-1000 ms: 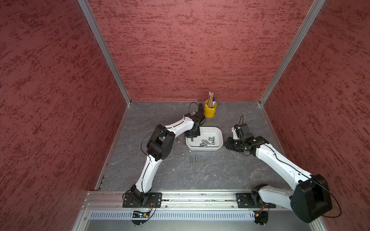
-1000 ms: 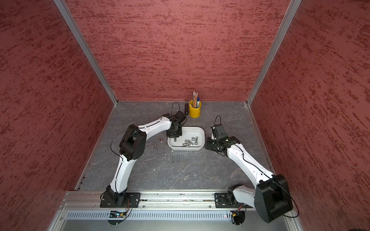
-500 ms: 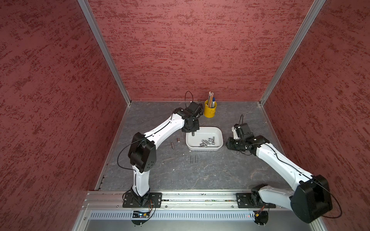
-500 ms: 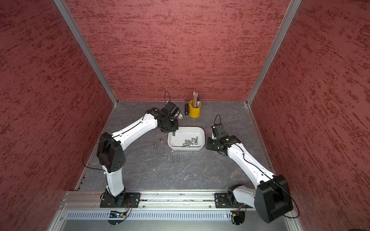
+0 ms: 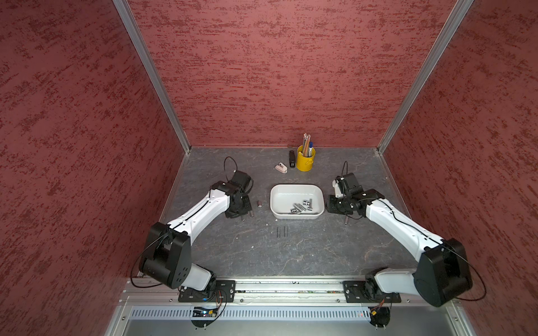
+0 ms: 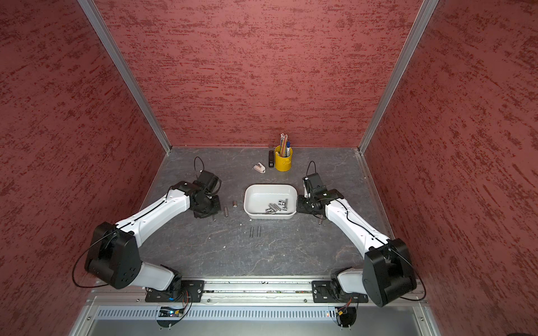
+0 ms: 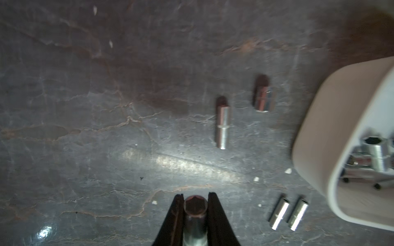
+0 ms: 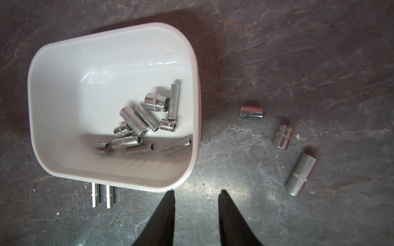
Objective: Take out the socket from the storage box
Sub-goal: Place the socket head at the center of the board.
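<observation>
One socket out of the box, clamped in the left jaws

Nearest the arm bases: two slim chrome sockets (image 5: 281, 232), side by side and parallel on the dark grey stone-patterned table (image 5: 262, 256), just in front of the box's near wall.

Left gripper (image 7: 195, 194): clenched on a long chrome socket (image 7: 195, 215), black jaws tight against both its sides, hex mouth facing up toward the wrist. Sits outside the box on its left, apart from the wall, low over the table. Contact with the table: cannot tell.

Between that gripper and the box: a stepped chrome socket (image 7: 222, 123) and a short stubby chrome socket (image 7: 263, 99), both lying on the table, apart from each other.

Shallow white plastic storage box (image 5: 291, 193) with rounded corners: rests mid-table between the two grippers and holds some ten loose chrome sockets (image 8: 136, 123), heaped toward its near right part.

Right gripper (image 8: 196, 192): released, jaws parted with nothing between them, low over the table just beside the box's near right corner. One fingertip close against the rim, touching or not unclear.

On the box's right: three more chrome sockets (image 8: 282, 136), lying apart on the table.

Farthest, by the back wall: a small pinkish-white plastic piece (image 5: 281, 168), a black oblong object (image 5: 292, 158), and a yellow metal pen cup (image 5: 305, 161) full of pencils and pens, the black object just beside the cup.
</observation>
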Controlling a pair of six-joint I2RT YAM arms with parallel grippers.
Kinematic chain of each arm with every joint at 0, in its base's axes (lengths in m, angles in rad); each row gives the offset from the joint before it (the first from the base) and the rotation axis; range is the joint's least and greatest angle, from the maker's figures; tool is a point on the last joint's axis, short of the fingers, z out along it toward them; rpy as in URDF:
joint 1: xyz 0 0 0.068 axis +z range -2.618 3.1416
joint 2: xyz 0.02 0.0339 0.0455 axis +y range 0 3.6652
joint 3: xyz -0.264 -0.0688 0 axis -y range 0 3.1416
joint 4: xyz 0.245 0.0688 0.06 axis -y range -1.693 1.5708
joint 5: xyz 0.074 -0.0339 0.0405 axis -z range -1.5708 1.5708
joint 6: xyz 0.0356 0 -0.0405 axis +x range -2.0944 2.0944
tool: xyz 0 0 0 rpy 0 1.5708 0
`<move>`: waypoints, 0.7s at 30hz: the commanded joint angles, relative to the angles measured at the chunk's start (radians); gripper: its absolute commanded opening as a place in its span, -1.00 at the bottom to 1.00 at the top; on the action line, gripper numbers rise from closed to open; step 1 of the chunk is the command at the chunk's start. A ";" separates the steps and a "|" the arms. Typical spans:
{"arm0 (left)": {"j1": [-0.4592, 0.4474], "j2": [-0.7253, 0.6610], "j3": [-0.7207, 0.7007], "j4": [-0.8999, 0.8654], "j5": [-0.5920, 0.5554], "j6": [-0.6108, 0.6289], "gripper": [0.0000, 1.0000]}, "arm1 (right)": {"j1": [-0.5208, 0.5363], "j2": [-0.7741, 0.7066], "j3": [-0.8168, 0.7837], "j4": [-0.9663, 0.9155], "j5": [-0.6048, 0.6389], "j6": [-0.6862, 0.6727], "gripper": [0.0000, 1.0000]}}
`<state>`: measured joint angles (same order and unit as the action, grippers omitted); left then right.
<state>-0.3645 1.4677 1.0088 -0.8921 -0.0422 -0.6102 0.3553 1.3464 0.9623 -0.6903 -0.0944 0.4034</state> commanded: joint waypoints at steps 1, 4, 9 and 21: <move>0.037 0.008 -0.056 0.124 0.020 0.020 -0.85 | -0.006 0.009 0.033 0.017 -0.013 -0.008 -0.26; 0.054 0.051 -0.077 0.180 0.034 0.020 -0.85 | -0.006 0.014 0.031 0.020 -0.024 -0.005 -0.26; 0.061 0.118 -0.081 0.249 0.033 0.015 -0.84 | -0.006 0.020 0.020 0.021 -0.025 -0.006 -0.26; 0.049 0.207 -0.062 0.284 0.026 0.005 -0.57 | -0.006 0.028 0.030 0.023 -0.036 -0.004 -0.26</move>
<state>-0.3119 1.6623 0.9340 -0.6312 -0.0128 -0.6056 0.3550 1.3621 0.9623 -0.6838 -0.1146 0.4030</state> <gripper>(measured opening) 0.210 0.368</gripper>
